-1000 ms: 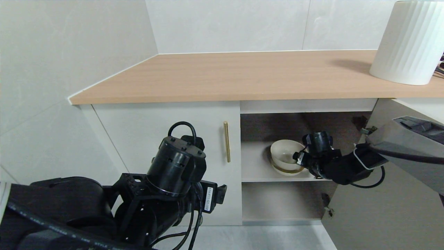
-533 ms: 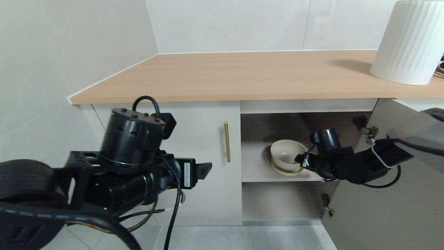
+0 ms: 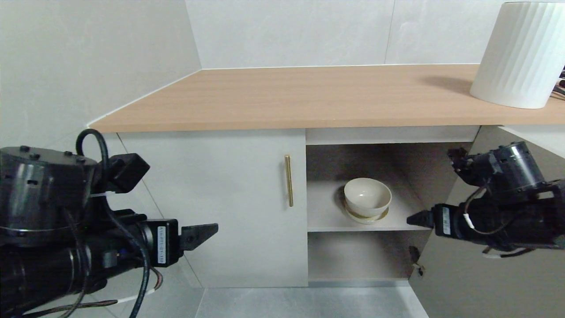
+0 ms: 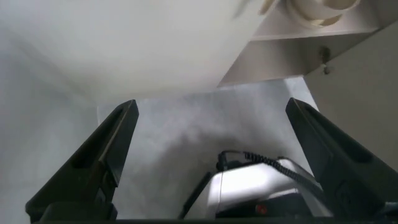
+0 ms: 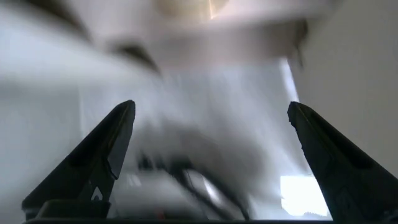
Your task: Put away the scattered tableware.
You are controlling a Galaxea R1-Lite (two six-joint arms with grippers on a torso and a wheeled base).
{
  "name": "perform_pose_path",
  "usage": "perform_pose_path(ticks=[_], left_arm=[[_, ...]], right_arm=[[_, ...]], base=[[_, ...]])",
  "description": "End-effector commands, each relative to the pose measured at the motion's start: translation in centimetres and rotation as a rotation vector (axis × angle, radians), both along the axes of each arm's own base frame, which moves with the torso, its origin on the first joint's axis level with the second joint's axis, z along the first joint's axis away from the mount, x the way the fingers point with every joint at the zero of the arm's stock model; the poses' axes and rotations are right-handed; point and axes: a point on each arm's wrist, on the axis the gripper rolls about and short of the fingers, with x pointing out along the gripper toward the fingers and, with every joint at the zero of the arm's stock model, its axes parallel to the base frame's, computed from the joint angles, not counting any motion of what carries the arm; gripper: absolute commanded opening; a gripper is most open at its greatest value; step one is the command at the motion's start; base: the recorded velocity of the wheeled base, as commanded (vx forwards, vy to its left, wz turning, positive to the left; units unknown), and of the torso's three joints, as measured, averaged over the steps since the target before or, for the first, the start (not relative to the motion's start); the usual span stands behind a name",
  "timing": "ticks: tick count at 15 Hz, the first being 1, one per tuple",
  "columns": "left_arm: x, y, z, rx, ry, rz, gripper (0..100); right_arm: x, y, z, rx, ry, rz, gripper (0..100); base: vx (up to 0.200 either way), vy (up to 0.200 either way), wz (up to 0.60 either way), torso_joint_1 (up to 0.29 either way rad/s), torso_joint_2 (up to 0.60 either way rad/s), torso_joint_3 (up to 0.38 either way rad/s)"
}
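Note:
A cream bowl [image 3: 367,196] sits upright on a small plate [image 3: 353,216] on the upper shelf [image 3: 324,212] of the open cabinet; its base also shows in the left wrist view [image 4: 317,9]. My right gripper [image 3: 417,218] hovers outside the cabinet, to the right of the bowl and just below it, not touching it. Its fingers [image 5: 118,134] stand wide apart with nothing between them, so it is open. My left gripper [image 3: 201,233] is low in front of the closed left door, also open and empty, its fingers [image 4: 118,140] spread over the floor.
The closed left door has a gold handle [image 3: 288,180]. The right door [image 3: 485,282] hangs open just behind my right arm. A lower shelf [image 3: 357,260] lies under the bowl. A white ribbed container [image 3: 516,53] stands on the wooden countertop [image 3: 287,97].
My right gripper has moved away from the bowl's rim and drawn back out of the cabinet to the right. My left arm has swung left and higher. The bowl stays on the shelf.

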Motion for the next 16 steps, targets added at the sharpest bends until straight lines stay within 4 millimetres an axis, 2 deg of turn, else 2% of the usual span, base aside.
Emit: perform_pose_path(ticks=[1, 11, 16], left_arm=[[-1.7, 1.3, 1.0, -0.029, -0.044, 0.013, 100], [-1.7, 1.3, 1.2, -0.039, -0.068, 0.014, 100], [-1.7, 1.2, 1.0, -0.037, -0.06, 0.01, 100]], right_arm=[[-3.8, -0.8, 2.4, 0.007, -0.048, 0.048, 100], [-4.8, 0.4, 1.8, -0.024, 0.018, 0.115, 100], [-5.0, 0.5, 1.6, -0.033, 0.029, 0.123, 100]], base=[[0.0, 0.0, 0.0, 0.0, 0.0, 0.0], [0.0, 0.0, 0.0, 0.0, 0.0, 0.0], [-0.2, 0.0, 0.0, 0.003, 0.0, 0.0]])
